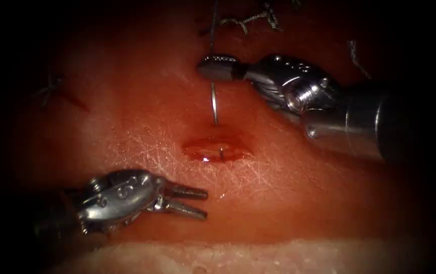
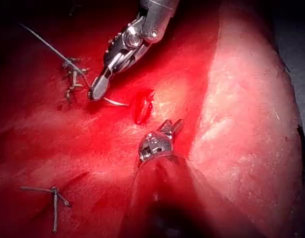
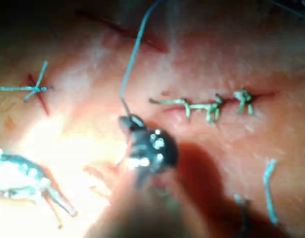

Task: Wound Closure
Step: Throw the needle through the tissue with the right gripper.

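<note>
My right tool (image 1: 218, 68) sits in the upper centre of the endoscope frame, its shaft entering from the right. Its jaws are closed on the needle (image 1: 214, 104), gripping it at its upper end, where the thread (image 1: 213, 25) runs off toward the top edge. From the jaws the needle hangs down the frame, entering the skin just above the cut (image 1: 217, 149). Its point shows as a short metallic glint inside the cut.

My left tool (image 1: 190, 200) lies in the lower left of that frame, below and left of the cut. Its jaws are parted a little and hold nothing; they touch neither needle nor thread.

The cut is a short, wet opening at frame centre with red fluid (image 1: 205, 152) pooled in it.

Knotted stitches (image 1: 248, 20) lie along the top edge, above my right tool. Another stitch (image 1: 50, 89) sits at far left, well apart from both tools.
</note>
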You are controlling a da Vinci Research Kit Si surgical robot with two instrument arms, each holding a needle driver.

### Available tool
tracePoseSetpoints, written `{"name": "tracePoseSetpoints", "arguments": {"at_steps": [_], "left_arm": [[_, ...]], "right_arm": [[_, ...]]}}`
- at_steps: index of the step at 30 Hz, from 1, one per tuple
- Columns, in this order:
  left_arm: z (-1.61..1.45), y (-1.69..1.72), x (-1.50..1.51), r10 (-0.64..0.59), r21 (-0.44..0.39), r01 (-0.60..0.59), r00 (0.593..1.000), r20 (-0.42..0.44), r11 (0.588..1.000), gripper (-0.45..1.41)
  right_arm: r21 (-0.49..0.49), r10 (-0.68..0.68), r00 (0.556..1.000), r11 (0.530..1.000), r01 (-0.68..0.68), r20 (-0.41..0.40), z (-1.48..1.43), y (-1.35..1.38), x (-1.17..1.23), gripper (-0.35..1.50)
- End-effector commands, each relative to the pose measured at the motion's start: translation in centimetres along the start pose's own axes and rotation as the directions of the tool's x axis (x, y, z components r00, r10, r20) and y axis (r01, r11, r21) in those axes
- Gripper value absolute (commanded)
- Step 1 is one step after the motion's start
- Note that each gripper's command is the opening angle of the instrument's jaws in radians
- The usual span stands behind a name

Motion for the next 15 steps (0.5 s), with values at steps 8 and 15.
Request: {"name": "tracePoseSetpoints", "arguments": {"at_steps": [8, 15], "left_arm": [[0.03, -0.04, -0.03, 0.003, -0.005, -0.003, 1.0, 0.0, 1.0, 0.16], [0.03, -0.04, -0.03, -0.003, -0.006, 0.003, 1.0, 0.001, 1.0, 0.16]], "right_arm": [[-0.004, 0.063, 0.996, 0.998, -0.063, 0.057, 0.0, -0.16, -0.34, -0.35], [0.0, 0.105, 0.99, 0.994, -0.106, 0.093, -0.07, -0.34, -0.58, -0.35]]}}
